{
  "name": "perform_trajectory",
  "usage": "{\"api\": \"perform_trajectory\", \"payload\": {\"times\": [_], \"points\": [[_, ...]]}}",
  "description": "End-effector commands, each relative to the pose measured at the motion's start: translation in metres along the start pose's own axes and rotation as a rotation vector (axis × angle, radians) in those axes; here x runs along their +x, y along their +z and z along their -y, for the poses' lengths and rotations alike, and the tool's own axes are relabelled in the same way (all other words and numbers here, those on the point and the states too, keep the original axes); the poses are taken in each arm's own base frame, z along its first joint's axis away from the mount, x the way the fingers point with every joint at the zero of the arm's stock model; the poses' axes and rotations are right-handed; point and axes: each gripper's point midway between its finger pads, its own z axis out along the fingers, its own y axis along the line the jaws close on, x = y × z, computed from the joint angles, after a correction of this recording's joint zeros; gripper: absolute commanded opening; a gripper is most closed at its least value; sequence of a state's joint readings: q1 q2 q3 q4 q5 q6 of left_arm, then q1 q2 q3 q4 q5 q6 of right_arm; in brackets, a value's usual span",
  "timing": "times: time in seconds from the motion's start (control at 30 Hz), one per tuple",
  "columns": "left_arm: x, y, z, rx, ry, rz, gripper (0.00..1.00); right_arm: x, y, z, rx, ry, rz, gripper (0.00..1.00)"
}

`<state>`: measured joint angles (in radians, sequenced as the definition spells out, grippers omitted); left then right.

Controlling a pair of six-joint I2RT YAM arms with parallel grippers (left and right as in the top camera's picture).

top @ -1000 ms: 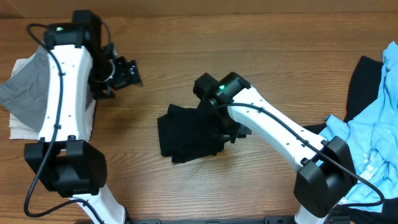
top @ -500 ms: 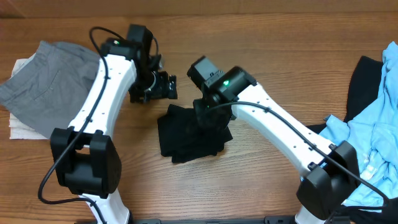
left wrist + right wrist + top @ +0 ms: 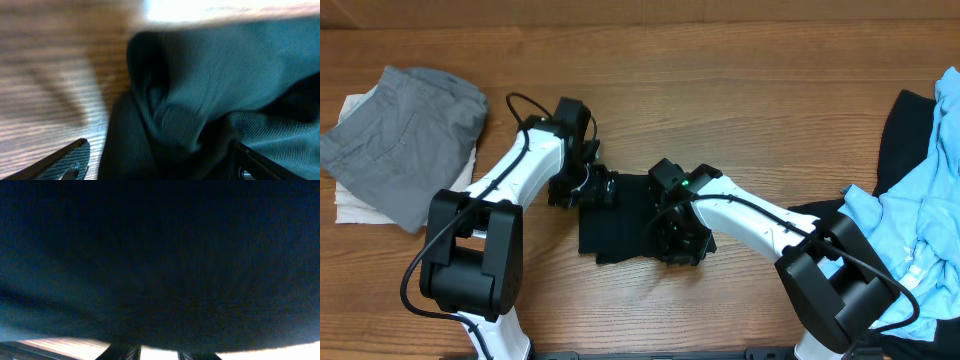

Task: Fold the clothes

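Black shirt [image 3: 625, 215] lies mid-tabletop [image 3: 740, 90], folded into a rough rectangle, with both arms on it.

Left pincer [image 3: 592, 188] is at the shirt's upper-left edge, jaws spread wide. In the left wrist view, one finger [image 3: 70, 157] is over bare wood and the other is low right. A bunched fold of the shirt sits between them, not clamped.

Right pincer [image 3: 680, 243] is down on the shirt's lower-right part. In the right wrist view, dark cloth fills nearly the whole frame. The fingers [image 3: 122, 353] only peek in at the bottom edge, fairly close together, with a strip of wood below the cloth. Can't tell whether they're pinching fabric or just resting against it.

Grey garment [image 3: 410, 140] sits far left on top of a white one [image 3: 350, 205], well apart from the shirt. The light blue [image 3: 920, 220] and black [image 3: 900, 130] pile is at the far right edge.
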<state>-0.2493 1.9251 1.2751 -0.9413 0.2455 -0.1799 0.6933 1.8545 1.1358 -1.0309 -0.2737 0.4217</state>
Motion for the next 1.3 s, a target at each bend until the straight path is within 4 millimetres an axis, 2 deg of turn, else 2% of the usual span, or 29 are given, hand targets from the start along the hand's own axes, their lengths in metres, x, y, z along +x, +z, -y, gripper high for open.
{"api": "perform_trajectory", "payload": {"times": [0.0, 0.1, 0.2, 0.3, 0.37, 0.5, 0.6, 0.67, 0.77, 0.9, 0.97, 1.03, 1.1, 1.27], "points": [[0.009, 0.009, -0.018, -0.086, -0.013, -0.019, 0.91, -0.001, 0.001, 0.0, -0.016, -0.007, 0.011, 0.26], [0.013, 0.01, -0.037, -0.184, -0.055, -0.019, 0.89, -0.012, 0.0, 0.0, -0.013, -0.01, 0.054, 0.29], [0.013, 0.009, -0.046, -0.232, -0.14, -0.006, 0.88, -0.026, -0.004, 0.009, 0.002, 0.011, 0.103, 0.31], [0.02, 0.007, -0.052, -0.24, -0.308, -0.017, 0.86, -0.044, -0.01, 0.027, 0.016, 0.059, 0.158, 0.31], [0.031, 0.005, -0.056, -0.248, -0.454, -0.049, 0.86, -0.059, -0.016, 0.04, 0.012, 0.087, 0.203, 0.3], [0.045, 0.004, -0.048, -0.181, -0.606, -0.118, 0.85, -0.085, -0.033, 0.062, -0.014, 0.1, 0.272, 0.3], [0.037, -0.003, -0.04, -0.114, -0.61, -0.099, 0.86, -0.087, -0.044, 0.069, -0.04, 0.098, 0.259, 0.31], [0.025, -0.017, -0.037, -0.085, -0.563, -0.045, 0.86, -0.082, -0.051, 0.071, -0.047, 0.112, 0.233, 0.31], [0.003, -0.052, -0.031, -0.05, -0.486, 0.072, 0.88, -0.076, -0.068, 0.063, -0.095, 0.118, 0.208, 0.31], [-0.025, -0.101, -0.016, 0.013, -0.346, 0.251, 0.91, -0.067, -0.097, 0.028, -0.273, 0.077, 0.216, 0.37], [-0.034, -0.115, -0.003, 0.065, -0.238, 0.302, 0.84, -0.062, -0.108, 0.012, -0.355, 0.056, 0.219, 0.41], [-0.036, -0.117, 0.014, 0.14, -0.112, 0.307, 0.72, -0.057, -0.109, 0.005, -0.379, 0.064, 0.204, 0.47], [-0.032, -0.111, 0.026, 0.199, -0.014, 0.279, 0.66, -0.052, -0.103, 0.002, -0.374, 0.069, 0.181, 0.48], [-0.024, -0.076, 0.029, 0.235, 0.11, 0.182, 0.66, -0.044, -0.087, -0.01, -0.366, 0.048, 0.155, 0.47]]}}
